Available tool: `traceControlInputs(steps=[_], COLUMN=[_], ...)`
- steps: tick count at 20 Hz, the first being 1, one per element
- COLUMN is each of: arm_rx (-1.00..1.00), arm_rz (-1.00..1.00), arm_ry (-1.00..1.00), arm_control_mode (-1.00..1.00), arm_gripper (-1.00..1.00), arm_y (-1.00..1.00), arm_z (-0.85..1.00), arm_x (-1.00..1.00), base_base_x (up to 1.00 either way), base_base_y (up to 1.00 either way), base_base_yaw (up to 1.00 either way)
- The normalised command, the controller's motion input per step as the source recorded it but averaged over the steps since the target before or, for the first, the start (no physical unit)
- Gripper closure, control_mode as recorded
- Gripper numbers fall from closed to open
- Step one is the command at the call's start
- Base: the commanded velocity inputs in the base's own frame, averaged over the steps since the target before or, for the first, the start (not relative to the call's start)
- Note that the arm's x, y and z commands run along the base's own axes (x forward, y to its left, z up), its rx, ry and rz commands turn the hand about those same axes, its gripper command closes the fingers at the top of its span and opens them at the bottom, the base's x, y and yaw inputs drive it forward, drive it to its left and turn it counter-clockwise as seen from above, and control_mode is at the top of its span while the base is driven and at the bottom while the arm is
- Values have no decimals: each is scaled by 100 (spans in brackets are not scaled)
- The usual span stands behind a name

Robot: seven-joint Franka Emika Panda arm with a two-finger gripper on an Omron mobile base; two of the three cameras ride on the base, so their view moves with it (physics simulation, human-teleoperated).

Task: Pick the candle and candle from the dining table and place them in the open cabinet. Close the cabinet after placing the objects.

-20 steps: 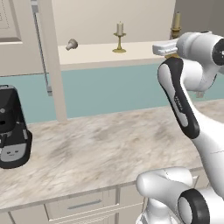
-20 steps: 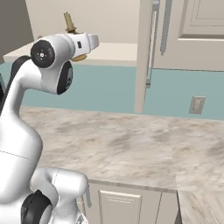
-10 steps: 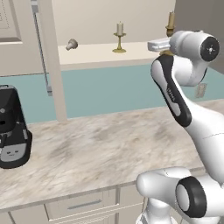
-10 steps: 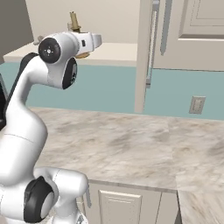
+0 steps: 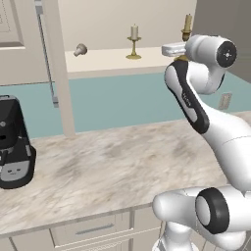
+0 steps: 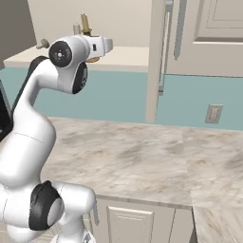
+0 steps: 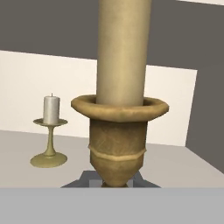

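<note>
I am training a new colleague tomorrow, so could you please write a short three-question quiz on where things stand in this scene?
1. True or false: the white candle stands upright on the cabinet shelf.
2. In the left base view, the small knob-like thing lies which side of the white candle: (a) left, (b) right?
3. Fill in: in the hand view, the tan candle sits in a ____ holder.

Key: 1 true; 2 a; 3 brass.

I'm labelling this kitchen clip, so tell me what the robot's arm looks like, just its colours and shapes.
The arm is glossy white with rounded, tube-like links, dark grey joint bands and round dark caps with a pale centre dot at the joints. No cables show, but a small printed logo does. The pincer's tips can't be made out.
</note>
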Motion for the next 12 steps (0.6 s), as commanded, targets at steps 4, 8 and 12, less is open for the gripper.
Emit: traceControlInputs(steps=[4,8,12], arm_rx=[0,0,0], arm_rz=[0,0,0], arm_ry=[2,2,2], arm_control_mode=[-100,-100,-100], arm_gripper=[100,100,100], arm_y=[0,0,0], arm_z=[-15,-16,-13], arm_x=[36,33,35], base_base_x=[0,0,0], base_base_y=[0,0,0], base_base_yaw=[0,0,0])
